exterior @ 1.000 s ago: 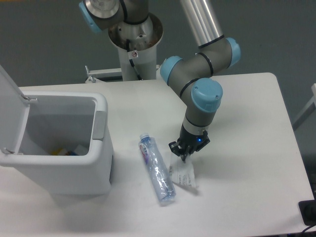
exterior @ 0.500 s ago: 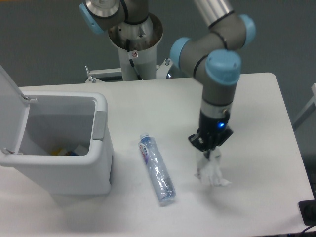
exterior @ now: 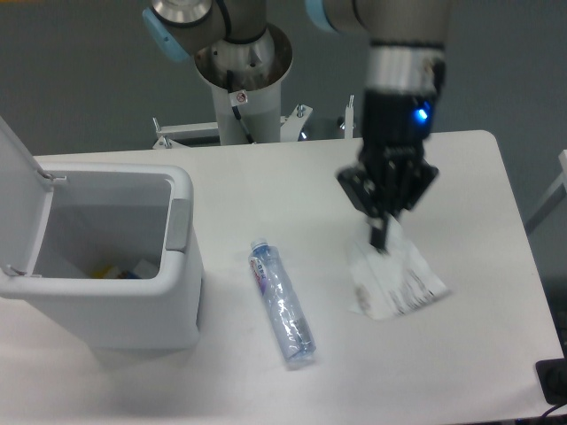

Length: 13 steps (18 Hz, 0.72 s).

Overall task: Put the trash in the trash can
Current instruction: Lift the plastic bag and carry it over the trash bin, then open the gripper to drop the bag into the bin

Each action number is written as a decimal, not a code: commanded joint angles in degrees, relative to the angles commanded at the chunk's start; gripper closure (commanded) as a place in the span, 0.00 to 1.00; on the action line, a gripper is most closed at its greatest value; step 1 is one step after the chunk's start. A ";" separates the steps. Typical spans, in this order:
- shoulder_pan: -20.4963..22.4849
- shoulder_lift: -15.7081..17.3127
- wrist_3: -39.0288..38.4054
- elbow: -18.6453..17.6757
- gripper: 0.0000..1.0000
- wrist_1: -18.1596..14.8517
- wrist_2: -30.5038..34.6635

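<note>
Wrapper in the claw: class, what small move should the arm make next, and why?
Probably carry the wrapper sideways toward the bin. The claw is shut on the wrapper's top edge and it hangs raised above the table. The bin stands at the far side of the picture with its lid open, and the bottle lies on the table between them.

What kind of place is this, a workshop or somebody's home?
Probably a robotics lab, not a home: a robot arm's gripper holds a plastic wrapper above a bare white table, with a crushed bottle and an open trash can staged for practice.
</note>
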 joint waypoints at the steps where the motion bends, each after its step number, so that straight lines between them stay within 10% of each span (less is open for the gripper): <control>1: -1.84 1.23 0.17 -0.70 1.00 -0.09 0.09; 13: -18.65 4.14 14.05 -12.39 1.00 0.44 0.35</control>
